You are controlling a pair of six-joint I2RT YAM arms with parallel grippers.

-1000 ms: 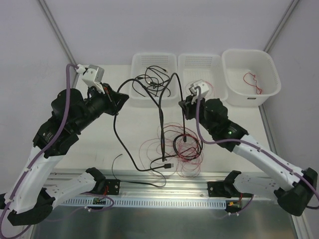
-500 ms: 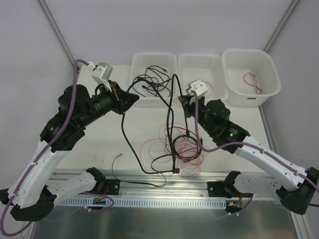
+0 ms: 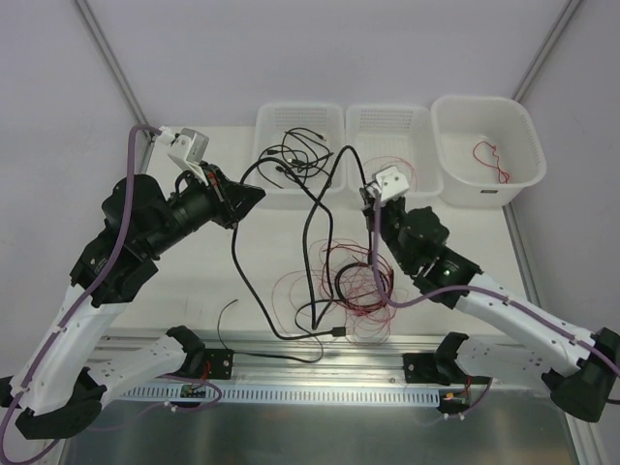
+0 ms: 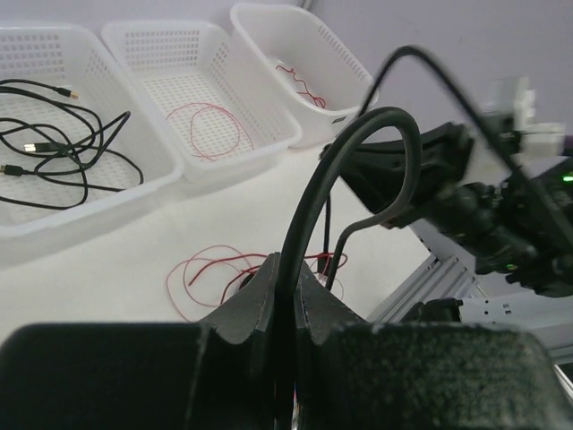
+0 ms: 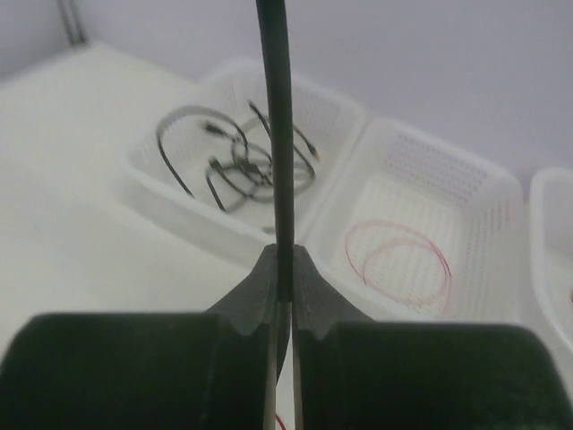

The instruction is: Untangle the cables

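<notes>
The cables form a tangle of thin red wires point(image 3: 351, 283) and black cords in the middle of the table. My left gripper point(image 3: 256, 193) point(image 4: 288, 269) is shut on a thick black cable point(image 4: 311, 193) that arcs up out of its jaws. From there a black cord point(image 3: 238, 254) hangs down and ends in a plug point(image 3: 339, 332) near the front. My right gripper point(image 3: 366, 191) point(image 5: 280, 255) is shut on a black cable point(image 5: 275, 107) running straight up from its fingertips. I cannot tell whether both hold the same cord.
Three white containers stand at the back. The left basket point(image 3: 300, 107) holds loose black cables, while the middle basket point(image 3: 387, 108) and the right tub point(image 3: 481, 99) each hold a red wire. A thin black cord point(image 3: 262, 354) lies by the front rail.
My left gripper has swung right toward the baskets with its cable. The right gripper has shifted slightly right and back. The hanging cord and its plug have slid right along the table.
</notes>
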